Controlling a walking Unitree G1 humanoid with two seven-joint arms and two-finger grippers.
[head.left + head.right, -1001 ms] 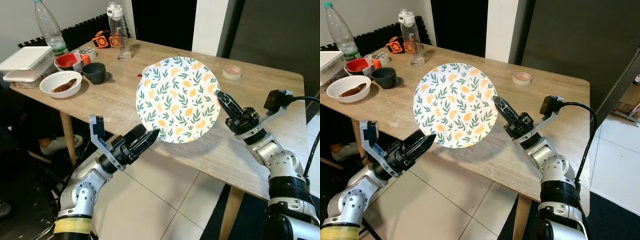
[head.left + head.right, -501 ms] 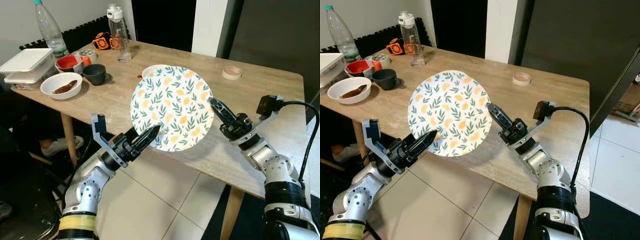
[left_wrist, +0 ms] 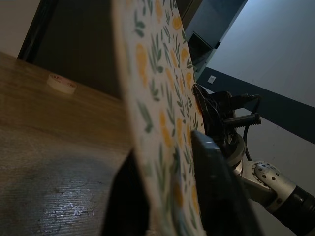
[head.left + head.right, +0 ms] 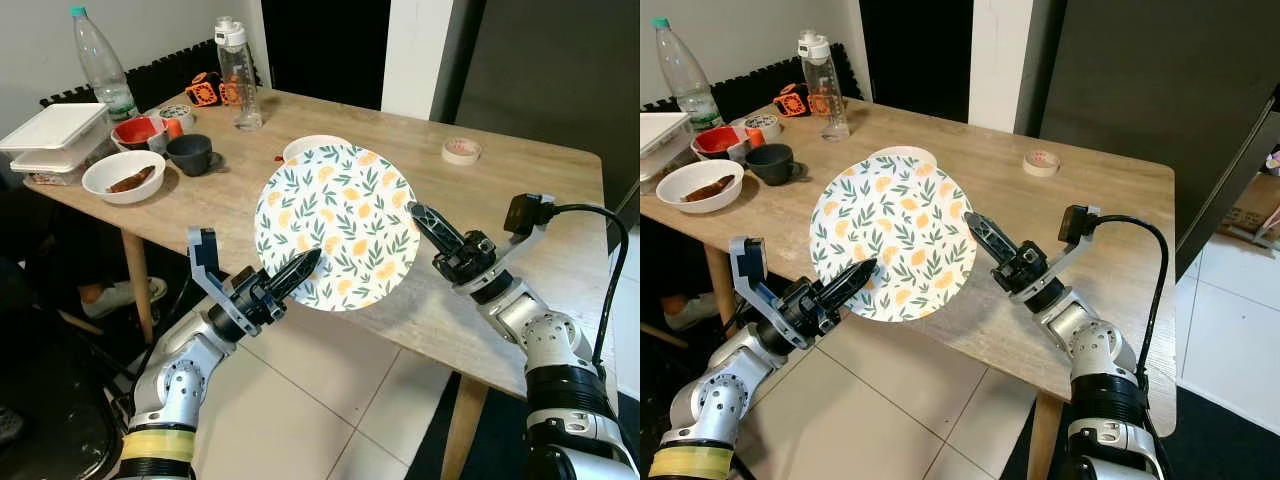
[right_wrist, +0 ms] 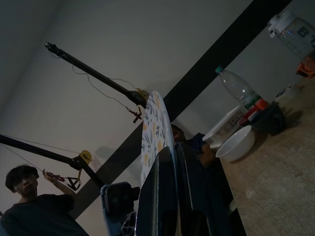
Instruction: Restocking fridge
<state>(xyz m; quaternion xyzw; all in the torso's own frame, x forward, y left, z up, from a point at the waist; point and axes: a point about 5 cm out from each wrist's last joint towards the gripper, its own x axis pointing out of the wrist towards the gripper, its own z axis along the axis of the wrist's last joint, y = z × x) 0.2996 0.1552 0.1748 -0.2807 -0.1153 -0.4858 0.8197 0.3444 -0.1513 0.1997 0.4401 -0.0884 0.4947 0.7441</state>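
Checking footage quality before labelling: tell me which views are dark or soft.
Eye views: evenly lit and sharp, the plate crisp. Left wrist view: dim, with the near plate edge and finger blurred. Right wrist view: dark, fingers in silhouette against a pale wall.

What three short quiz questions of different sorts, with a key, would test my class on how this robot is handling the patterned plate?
1. True or false: the plate lies flat on the table.
2. Which grippers pinch the plate's rim? A) left only B) right only C) both
3. Fill in: the roll of tape lies on the ______.

Key:
1. False; it is held tilted above the table's near edge.
2. C; the left gripper and the right gripper grip opposite edges.
3. table
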